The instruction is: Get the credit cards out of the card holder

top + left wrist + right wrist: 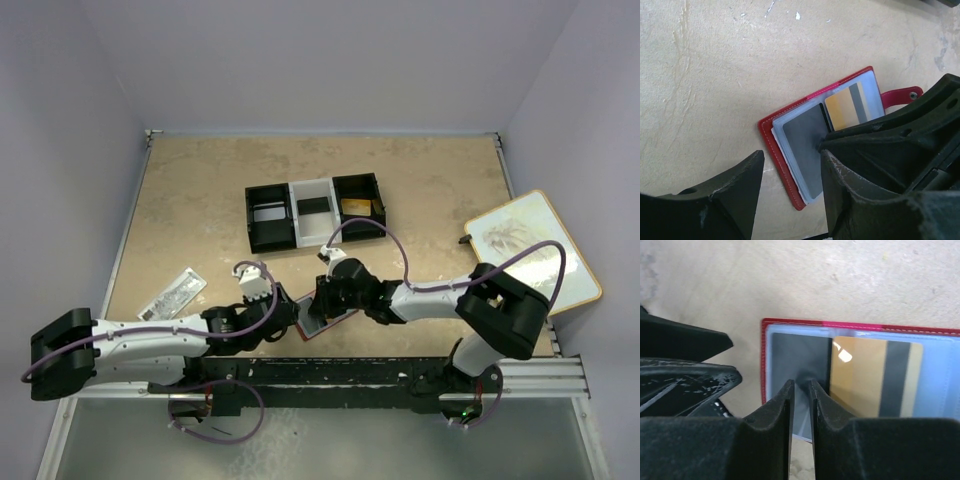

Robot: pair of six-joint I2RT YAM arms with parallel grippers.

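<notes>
Holder (771,144) lies open, flat on table (715,75) near front edge. Grey card (807,150) and gold card (842,110) sit side by side in its sleeves.

Right gripper (801,390): jaws nearly together, tips on grey card's panel, pale sleeve in slit. Real grip: cannot tell.

Left gripper (790,175): jaws apart, holding nothing, one finger (850,195) over holder's corner, other over bare table.

Tray (293,228) well beyond.

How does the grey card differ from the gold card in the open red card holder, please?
The grey card is plain and dark; the gold card carries a grey stripe. The right tool pinches at the grey card's edge, while the gold card is untouched. Both lie flat inside the card holder.
</notes>
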